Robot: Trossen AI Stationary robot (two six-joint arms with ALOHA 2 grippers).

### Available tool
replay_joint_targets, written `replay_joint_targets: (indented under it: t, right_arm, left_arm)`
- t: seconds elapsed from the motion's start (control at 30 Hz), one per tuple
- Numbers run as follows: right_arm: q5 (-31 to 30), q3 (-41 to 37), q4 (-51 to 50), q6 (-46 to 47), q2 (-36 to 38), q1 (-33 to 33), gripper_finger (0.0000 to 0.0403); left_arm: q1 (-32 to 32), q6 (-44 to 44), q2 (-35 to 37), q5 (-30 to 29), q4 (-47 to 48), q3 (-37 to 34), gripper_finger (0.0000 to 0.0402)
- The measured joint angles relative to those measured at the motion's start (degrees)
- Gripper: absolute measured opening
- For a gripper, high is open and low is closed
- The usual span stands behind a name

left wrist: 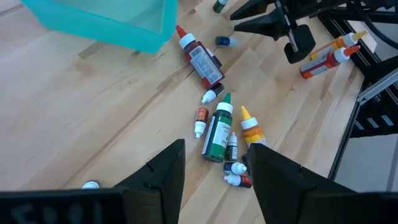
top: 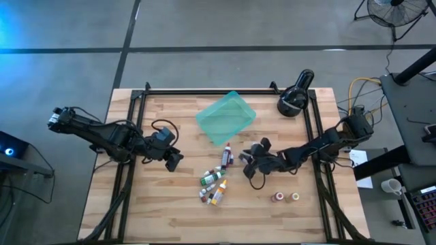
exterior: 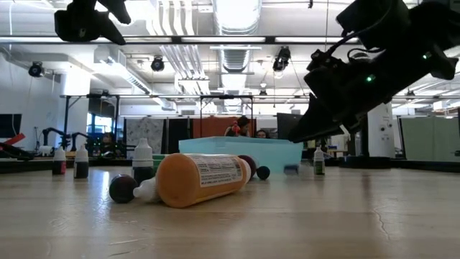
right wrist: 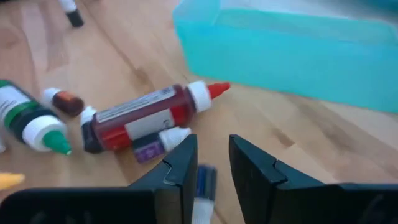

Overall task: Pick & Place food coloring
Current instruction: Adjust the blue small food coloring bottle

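Several small food coloring bottles point(top: 214, 182) lie in a loose cluster on the wooden table, among them a red one point(right wrist: 143, 118), a green one point(left wrist: 217, 134) and an orange one point(exterior: 201, 180). My right gripper point(right wrist: 213, 162) hovers low beside the red bottle, its fingers a narrow gap apart. A tiny blue bottle point(left wrist: 225, 41) lies on the table just under its tips. My left gripper point(left wrist: 217, 180) hangs open above the table to the left of the cluster point(top: 174, 161), holding nothing. The teal tray point(top: 226, 117) stands behind the bottles.
A black round lamp-like device point(top: 294, 100) sits at the far right of the table. Two more small bottles point(top: 286, 197) stand near the right front. Black rails point(top: 129, 170) run along the table's left and right sides.
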State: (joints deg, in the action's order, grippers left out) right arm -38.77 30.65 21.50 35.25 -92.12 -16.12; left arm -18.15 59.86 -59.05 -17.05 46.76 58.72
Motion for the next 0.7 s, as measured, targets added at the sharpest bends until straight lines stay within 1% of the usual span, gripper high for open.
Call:
replay_joint_targets:
  t: [0.1, 0.23, 0.3, 0.4, 0.47, 0.5, 0.53, 0.63, 0.7]
  right_arm:
    - [-0.2, -1.8, 3.7, 0.0, 0.0, 0.0, 0.0072]
    - [1.4, -2.5, 4.0, 0.1, 0.0, 0.0, 0.0063]
    - [4.6, -2.4, 3.7, 0.2, 0.0, 0.0, 0.006]
    - [13.3, -1.4, 0.3, -1.9, 0.2, 0.0, 0.0059]
    - [18.0, 0.1, -1.8, -5.2, 0.4, -0.2, 0.0059]
    - [20.0, 0.8, -2.5, -5.2, 0.6, -0.2, 0.0059]
    - [21.1, 1.6, -3.3, -4.3, 0.6, -0.2, 0.0059]
    - [20.8, 4.2, -4.7, 0.2, 0.6, 0.1, 0.0058]
    - [20.8, 5.9, -4.8, 0.4, 0.6, 0.7, 0.0058]
  left_arm:
    - [0.0, 0.0, 0.0, 0.0, -0.2, 0.0, 0.0147]
    - [0.0, 0.1, 0.0, 0.0, -0.2, 0.0, 0.0147]
    - [0.0, 0.3, 0.0, 0.0, -0.2, 0.0, 0.0147]
    - [0.0, 0.3, 0.0, 0.0, -0.2, 0.0, 0.0147]
    - [0.0, 0.3, 0.0, 0.0, -0.2, 0.0, 0.0147]
    - [0.0, 0.3, 0.0, 0.0, -0.2, 0.0, 0.0147]
    - [0.0, 0.3, 0.0, 0.0, -0.2, 0.0, 0.0147]
    - [0.0, 0.3, 0.0, 0.0, -0.3, 0.0, 0.0147]
    - [0.0, 0.3, 0.0, 0.0, -0.4, 0.0, 0.0147]
